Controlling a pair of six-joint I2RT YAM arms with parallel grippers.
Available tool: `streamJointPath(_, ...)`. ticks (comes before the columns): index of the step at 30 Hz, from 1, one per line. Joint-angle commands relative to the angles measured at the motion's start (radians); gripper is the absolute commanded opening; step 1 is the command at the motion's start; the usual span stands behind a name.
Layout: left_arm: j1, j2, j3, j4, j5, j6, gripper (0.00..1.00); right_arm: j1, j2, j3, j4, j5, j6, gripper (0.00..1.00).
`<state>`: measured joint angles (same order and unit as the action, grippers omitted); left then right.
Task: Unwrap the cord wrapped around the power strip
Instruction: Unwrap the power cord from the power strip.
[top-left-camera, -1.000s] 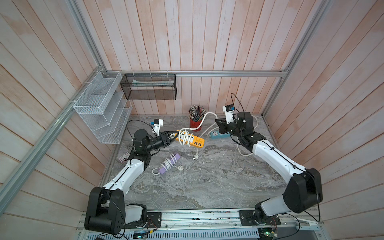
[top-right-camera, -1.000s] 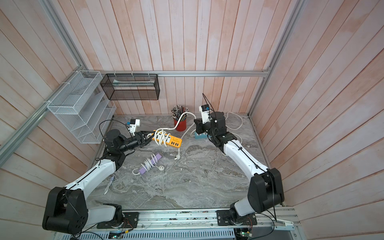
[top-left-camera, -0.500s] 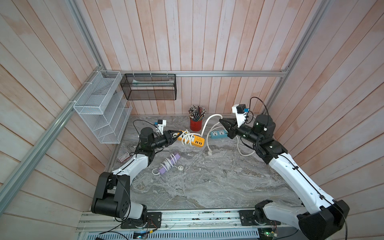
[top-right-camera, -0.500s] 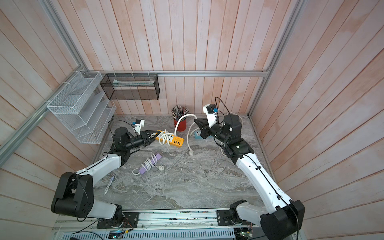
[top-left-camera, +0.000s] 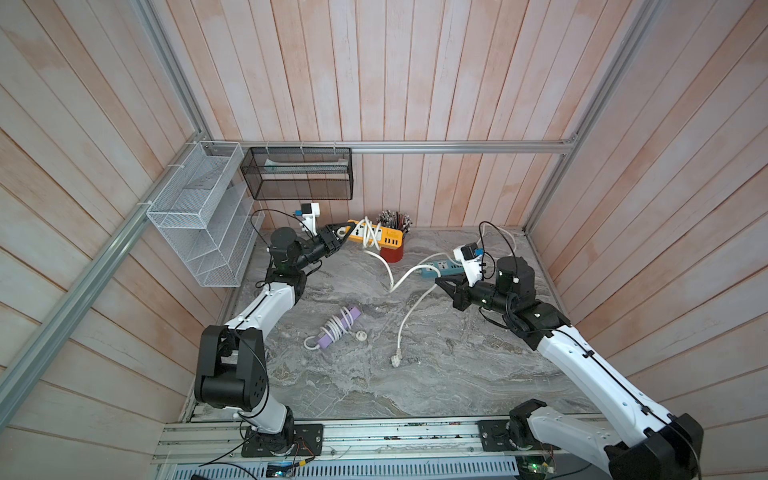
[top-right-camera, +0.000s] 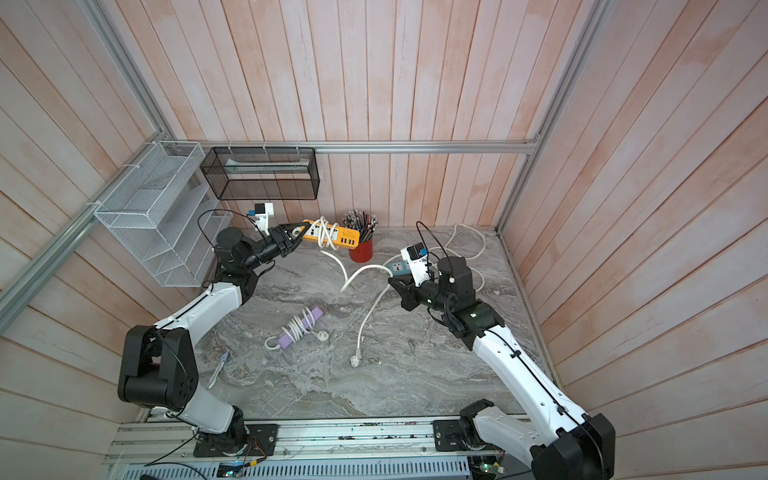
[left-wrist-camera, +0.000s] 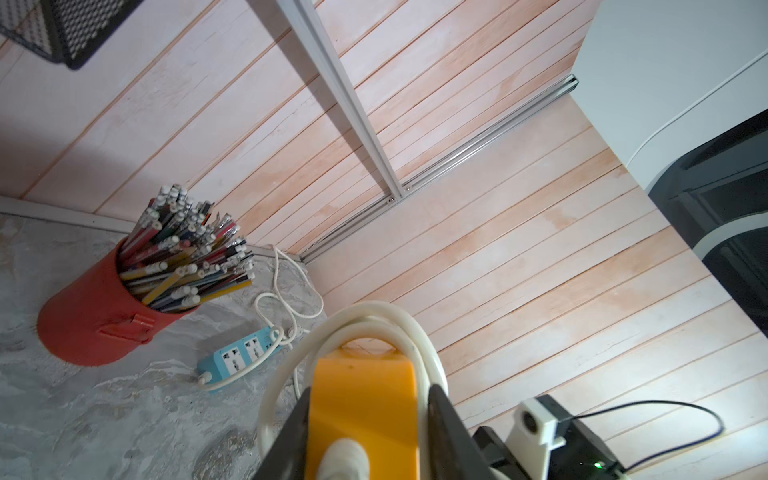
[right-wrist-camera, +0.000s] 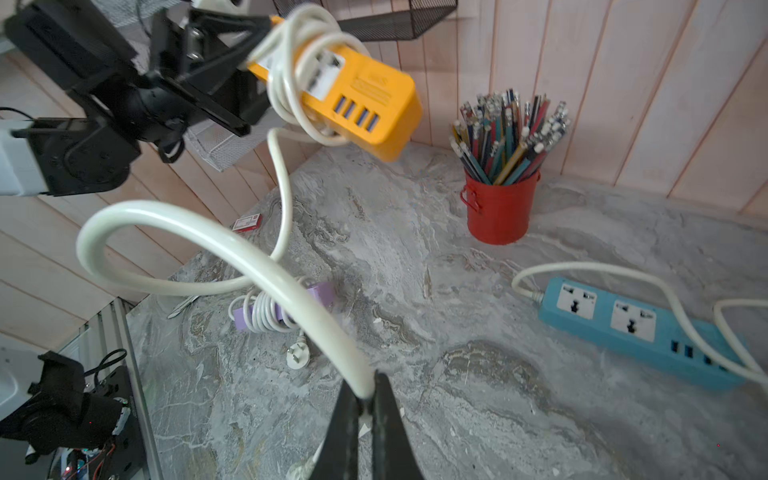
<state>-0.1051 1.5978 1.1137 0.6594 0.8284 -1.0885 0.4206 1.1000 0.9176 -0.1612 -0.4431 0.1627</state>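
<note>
The yellow power strip (top-left-camera: 384, 237) (top-right-camera: 338, 237) hangs in the air near the back wall, with my left gripper (top-left-camera: 351, 230) (left-wrist-camera: 370, 390) shut across its end. A few loops of white cord (left-wrist-camera: 374, 316) still circle the yellow power strip (right-wrist-camera: 365, 104). The rest of the cord (top-left-camera: 409, 272) (right-wrist-camera: 232, 245) trails in a curve to my right gripper (top-left-camera: 438, 282) (right-wrist-camera: 365, 386), which is shut on it above the table's middle right. Beyond that grip the cord drops to its plug (top-left-camera: 397, 359), which lies on the marble.
A purple power strip (top-left-camera: 336, 328) with its cord wound on lies mid-table. A blue power strip (top-left-camera: 440, 268) lies at the back right beside a red pencil cup (top-left-camera: 392, 253). A white wire rack (top-left-camera: 199, 220) and a black mesh basket (top-left-camera: 297, 174) hang on the walls.
My left gripper has raised the yellow strip toward the back wall. My right gripper has drawn the cord away toward the front, and a longer stretch now hangs free.
</note>
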Motion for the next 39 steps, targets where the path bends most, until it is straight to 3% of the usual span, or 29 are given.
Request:
streamJointPath(1,0.005,-0.007,0.062,0.142,0.0,-0.065,0.0,-0.055,0.079,-0.042,0.006,0.042,0.1,0.0)
streamJointPath(10,-0.03,-0.094,-0.075,0.216,0.035,-0.167,0.0,-0.19,0.399,-0.002,0.063,0.058,0.165,0.0)
streamJointPath(20,-0.106,-0.244,-0.4,0.165,0.011,-0.126,0.0,-0.238,0.483,0.205,0.097,0.144,0.162,0.0)
streamJointPath(27,-0.136,-0.241,-0.529,0.179,-0.046,-0.083,0.0,-0.237,0.426,0.338,0.124,0.083,0.153,0.0)
streamJointPath(32,-0.133,-0.205,-0.457,0.064,-0.105,0.053,0.0,-0.238,0.334,0.361,0.109,0.022,0.144,0.0)
streamJointPath(39,-0.075,-0.069,-0.333,0.025,-0.169,0.139,0.0,-0.238,0.155,0.325,0.067,-0.037,0.135,0.0)
